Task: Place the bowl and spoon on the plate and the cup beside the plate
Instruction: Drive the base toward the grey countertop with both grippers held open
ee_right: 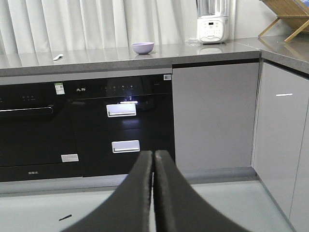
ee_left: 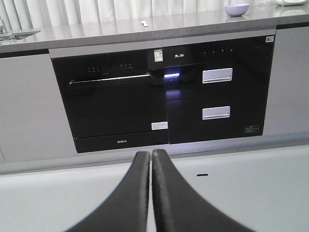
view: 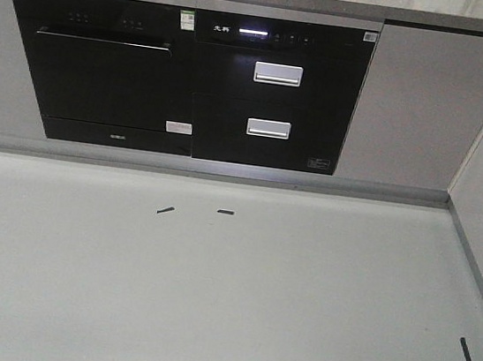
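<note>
Right pincer closed; bowl well beyond, higher

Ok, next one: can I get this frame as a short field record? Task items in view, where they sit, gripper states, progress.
setting: kitchen, grey countertop above black built-in appliances
bowl: upright on the countertop
spoon: on the countertop, left of the bowl in the right wrist view, well apart from it
plate: not in view
cup: not in view
left gripper: shut, holding nothing
right gripper: shut, holding nothing
progress: nothing arranged yet; both grippers are away from the countertop
</note>
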